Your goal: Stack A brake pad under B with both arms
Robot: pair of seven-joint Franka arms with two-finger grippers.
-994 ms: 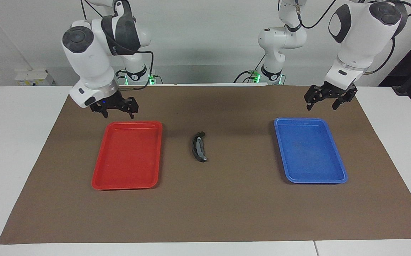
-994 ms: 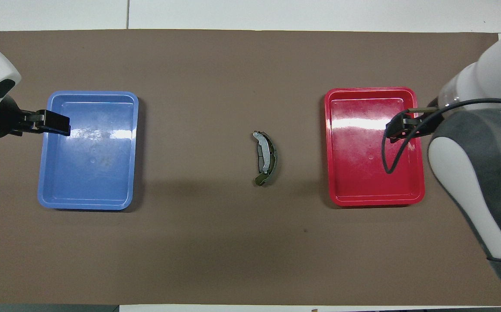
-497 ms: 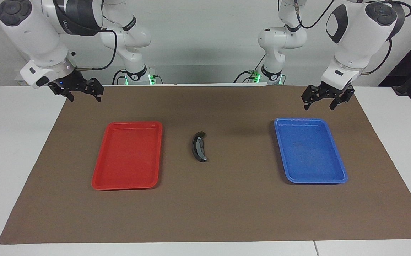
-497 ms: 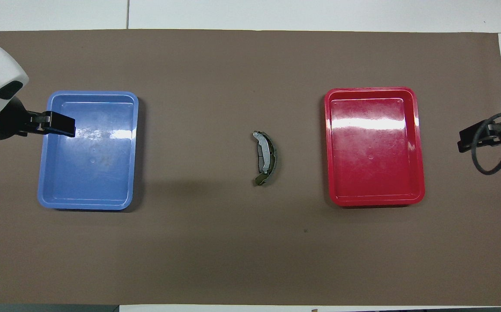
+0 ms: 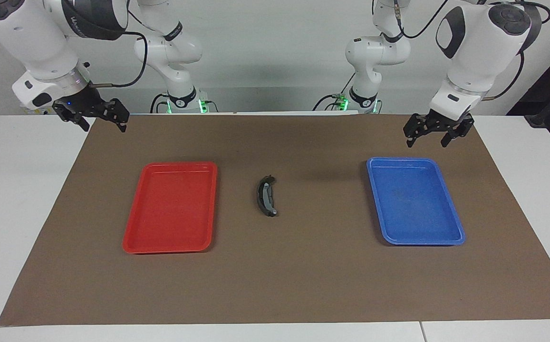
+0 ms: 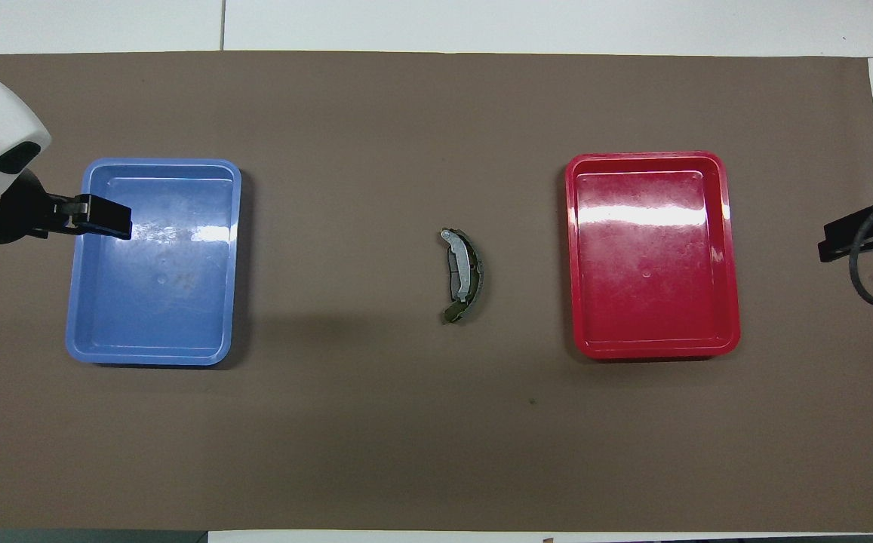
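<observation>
The black crescent piece B (image 5: 264, 195) lies on the brown mat in the middle of the table, between the two trays, and also shows in the overhead view (image 6: 465, 276). A grey part lies along its inner curve. I cannot tell whether that is the short pad A or B's own lining, so A does not show as a separate thing. My right gripper (image 5: 104, 126) is open and empty, raised over the mat's edge at the right arm's end (image 6: 832, 243). My left gripper (image 5: 427, 140) is open and empty, raised over the blue tray's rim at the left arm's end.
A red tray (image 5: 138, 242) lies toward the right arm's end and a blue tray (image 5: 450, 240) toward the left arm's end; both are empty. The brown mat (image 5: 275, 285) covers most of the white table.
My right gripper has swung up and away from over the red tray's near rim to the mat's edge at the right arm's end. My left gripper has barely moved. The crescent piece has not moved.
</observation>
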